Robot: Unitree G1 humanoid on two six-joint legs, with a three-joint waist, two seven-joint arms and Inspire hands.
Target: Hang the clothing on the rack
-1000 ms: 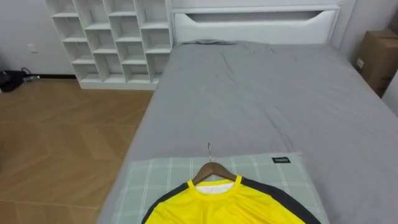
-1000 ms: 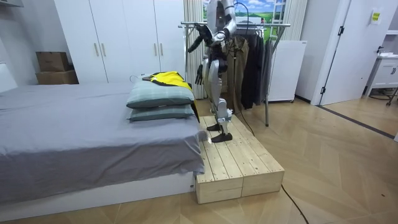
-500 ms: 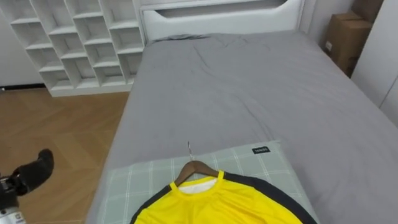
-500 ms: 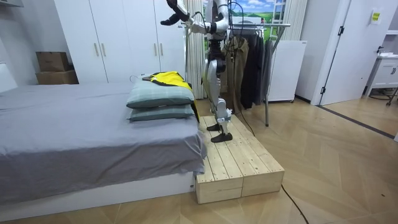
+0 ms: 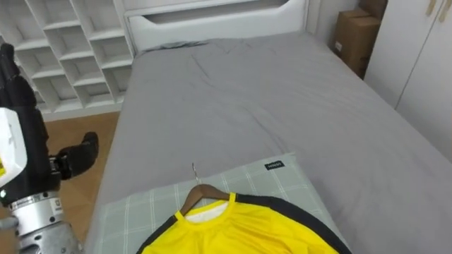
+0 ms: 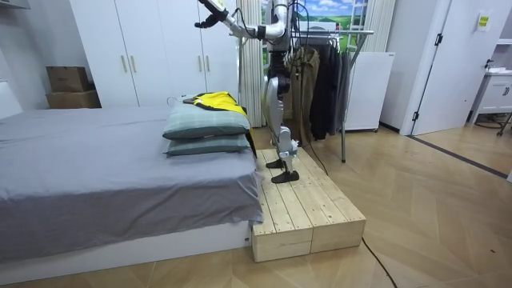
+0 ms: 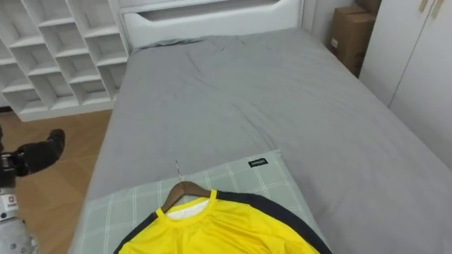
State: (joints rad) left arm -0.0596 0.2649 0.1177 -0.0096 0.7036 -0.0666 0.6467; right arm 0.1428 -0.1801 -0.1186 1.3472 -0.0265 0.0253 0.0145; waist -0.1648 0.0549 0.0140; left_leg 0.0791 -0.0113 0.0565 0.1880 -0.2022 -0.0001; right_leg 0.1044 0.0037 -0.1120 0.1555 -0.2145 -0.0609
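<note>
Status: hang not started, as far as I can see. Yellow shirt (image 5: pixel 240 229) is on its wooden hanger (image 5: pixel 201 192) and lies flat on the green checked pillow (image 5: pixel 141 204) at my end of the bed (image 5: pixel 282 113). Nothing is touching it.

Left hand (image 5: pixel 15 123) is up at the eye view's left edge, well apart from the shirt and over the floor side of the bed. Fingers (image 5: pixel 8 70) look straight, thumb out to the side, holding nothing. In the room view that hand (image 6: pixel 206 20) is raised high towards the room view's left.

I'm standing on the wooden platform (image 6: pixel 304 208) by the pillow end of the bed. The clothes rail (image 6: pixel 336 32) with dark garments is behind me.

Left to do, by my read: reach down, take the hanger, lift, turn to the rail, hook it on. So basically all of it.

Orientation: the hanger hook (image 5: pixel 194 171) points away from me, towards the headboard. The hanger's long axis runs across the bed, tilted a little, left end nearer me. Collar is at the hook end and the shirt body runs back towards me.
</note>
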